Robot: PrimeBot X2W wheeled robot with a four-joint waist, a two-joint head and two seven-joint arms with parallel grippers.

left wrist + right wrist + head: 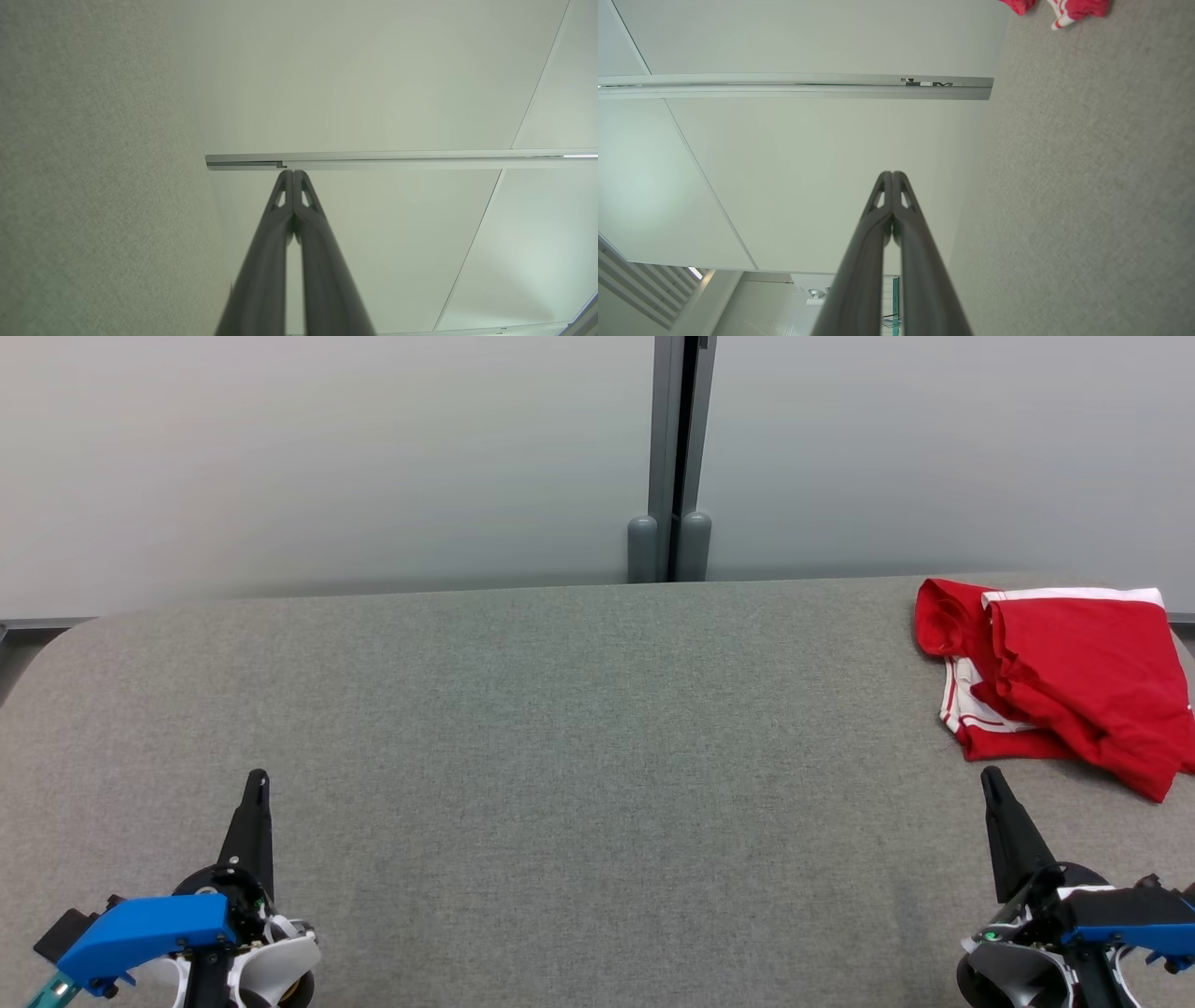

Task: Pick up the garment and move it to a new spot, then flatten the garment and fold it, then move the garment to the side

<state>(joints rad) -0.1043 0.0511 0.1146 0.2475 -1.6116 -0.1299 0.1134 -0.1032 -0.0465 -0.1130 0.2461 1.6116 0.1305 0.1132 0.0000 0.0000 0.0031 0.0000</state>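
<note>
The garment, red with white trim, lies crumpled at the far right of the grey table; a bit of it shows at the top of the right wrist view. My right gripper is shut and empty, its tip just short of the garment's near edge. In its own view the right gripper has both fingers pressed together. My left gripper is shut and empty at the lower left, far from the garment. The left gripper also shows its fingers pressed together.
A pale partition wall with a grey post stands behind the table. The table's rounded left corner and its right edge lie near the frame's sides. Wide bare fabric spans the table's middle.
</note>
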